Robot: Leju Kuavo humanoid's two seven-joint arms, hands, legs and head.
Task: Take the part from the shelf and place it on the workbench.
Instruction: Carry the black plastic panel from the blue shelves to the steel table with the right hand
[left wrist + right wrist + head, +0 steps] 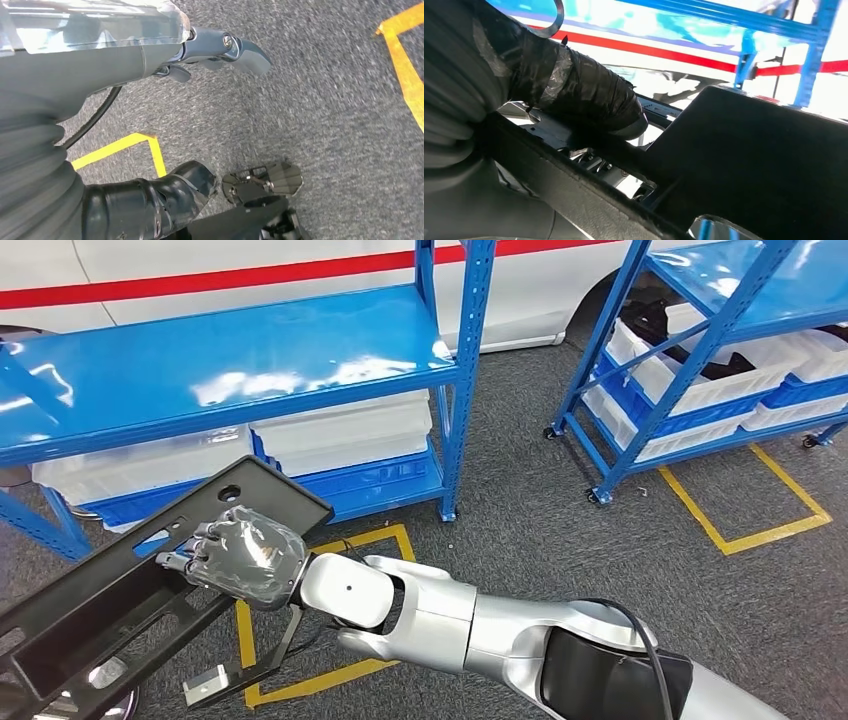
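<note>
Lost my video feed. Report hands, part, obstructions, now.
Right hand grips the black part, clear of the blue shelf. Left hand hangs over carpet, holding nothing. Workbench not seen; blue shelf directly ahead.

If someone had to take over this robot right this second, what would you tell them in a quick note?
Right robot hand: grips the long black part, which is off the blue shelf and held above the floor.
Left robot hand: holds nothing, hangs over the grey carpet; whether its fingers are spread or curled is unclear.
Done: part taken from the shelf.
Left: carry it to the workbench and set it down.
</note>
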